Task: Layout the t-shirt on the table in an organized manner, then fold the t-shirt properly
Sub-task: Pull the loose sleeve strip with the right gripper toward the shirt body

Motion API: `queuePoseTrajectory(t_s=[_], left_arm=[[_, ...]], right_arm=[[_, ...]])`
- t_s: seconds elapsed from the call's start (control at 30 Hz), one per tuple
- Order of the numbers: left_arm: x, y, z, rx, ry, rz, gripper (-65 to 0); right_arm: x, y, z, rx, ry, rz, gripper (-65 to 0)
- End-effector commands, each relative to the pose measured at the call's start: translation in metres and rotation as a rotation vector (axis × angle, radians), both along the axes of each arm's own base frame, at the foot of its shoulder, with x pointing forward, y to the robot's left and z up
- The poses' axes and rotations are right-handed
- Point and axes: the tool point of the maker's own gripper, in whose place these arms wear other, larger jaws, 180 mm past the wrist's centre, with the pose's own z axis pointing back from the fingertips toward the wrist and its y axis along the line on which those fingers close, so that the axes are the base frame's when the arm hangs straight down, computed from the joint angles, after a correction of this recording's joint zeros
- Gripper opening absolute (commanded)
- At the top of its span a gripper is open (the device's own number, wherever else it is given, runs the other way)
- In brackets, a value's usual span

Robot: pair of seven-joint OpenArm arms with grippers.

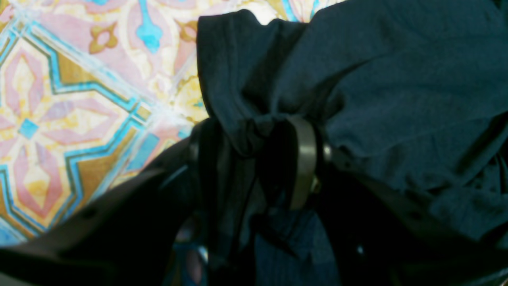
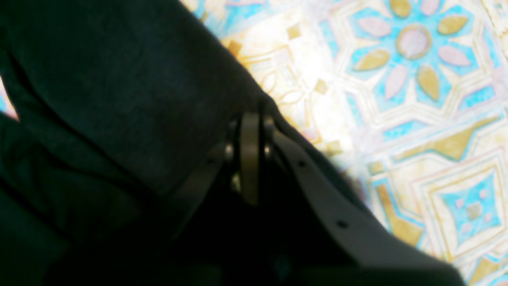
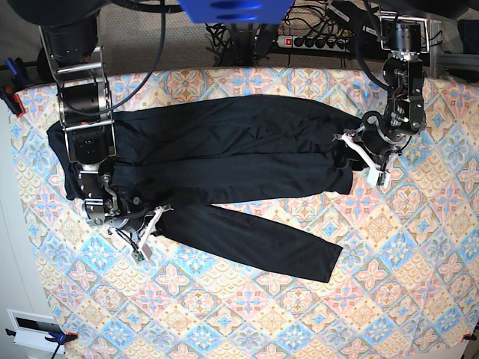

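The black t-shirt (image 3: 224, 149) lies spread in long folds across the patterned table (image 3: 389, 299), with one long strip reaching toward the lower right. At its right end my left gripper (image 3: 358, 153) is part open around a bunched wad of the cloth. The left wrist view shows that fabric (image 1: 397, 79) gathered between the fingers of the left gripper (image 1: 254, 135). My right gripper (image 3: 150, 224) sits at the lower left hem. In the right wrist view the right gripper (image 2: 254, 119) has its pads pressed together on the edge of the t-shirt (image 2: 119, 99).
A power strip and cables (image 3: 314, 41) run behind the table's far edge. A white box (image 3: 34, 329) sits off the near left corner. Black cloth lies right of the right gripper.
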Motion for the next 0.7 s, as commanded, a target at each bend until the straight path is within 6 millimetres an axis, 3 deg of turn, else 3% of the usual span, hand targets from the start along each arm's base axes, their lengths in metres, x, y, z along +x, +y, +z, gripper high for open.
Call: queuePoseTrajectory(t_s=[0.0, 0.23, 0.33, 0.43, 0.53, 0.67], left_arm=[[0.010, 0.003, 0.013, -0.003, -0.048, 0.000, -38.8], [0.011, 0.002, 0.014, -0.006, -0.050, 0.001, -38.8], [0.012, -0.006, 0.013, -0.026, -0.053, 0.003, -38.8], [0.013, -0.007, 0.013, -0.028, -0.054, 0.004, -38.8], [0.013, -0.007, 0.013, -0.029, -0.054, 0.004, -38.8], [0.013, -0.007, 0.013, -0.029, -0.054, 0.004, -38.8]], right_arm=[[0.023, -0.009, 0.034, 0.002, -0.099, 0.002, -65.0], [0.041, -0.042, 0.086, -0.035, -0.221, -0.036, -65.0], [0.039, -0.061, 0.097, -0.036, -0.238, -0.084, -65.0], [0.031, -0.066, 0.108, -0.046, -0.273, -0.091, -65.0], [0.017, -0.088, 0.122, -0.095, -0.305, -0.112, -65.0], [-0.016, -0.105, 0.127, -0.130, -0.323, -0.154, -65.0]])
